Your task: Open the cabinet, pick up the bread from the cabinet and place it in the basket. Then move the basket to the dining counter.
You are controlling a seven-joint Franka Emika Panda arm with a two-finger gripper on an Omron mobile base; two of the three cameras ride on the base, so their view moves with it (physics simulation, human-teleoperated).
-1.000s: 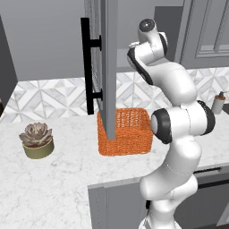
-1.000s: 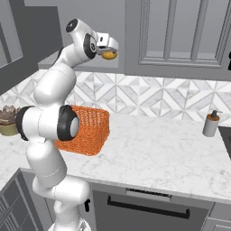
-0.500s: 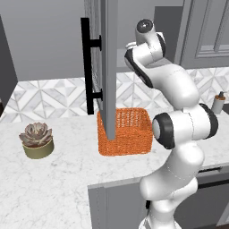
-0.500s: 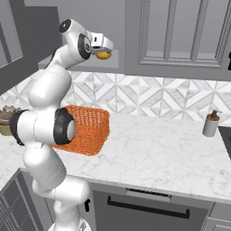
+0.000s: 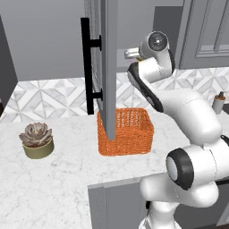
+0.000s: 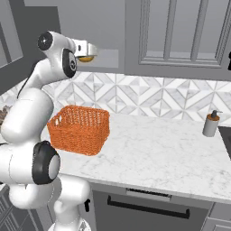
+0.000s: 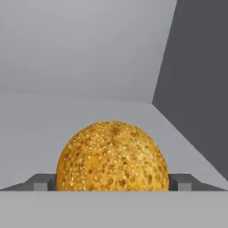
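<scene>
Bread [image 7: 113, 156]: golden seeded lump, lower centre of hand view, pinched between both finger tips of the gripper [image 6: 87, 56], jaws closed against its sides. Basket [image 6: 80, 129]: orange, centre-left of right base view, on marble worktop [image 6: 158, 153] below gripper; cabinet [image 5: 106, 67] door stands open.

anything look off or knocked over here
Nothing stands out. The cabinet door hangs open, the basket sits upright on the worktop, and the bread sits whole between the gripper fingers.
</scene>
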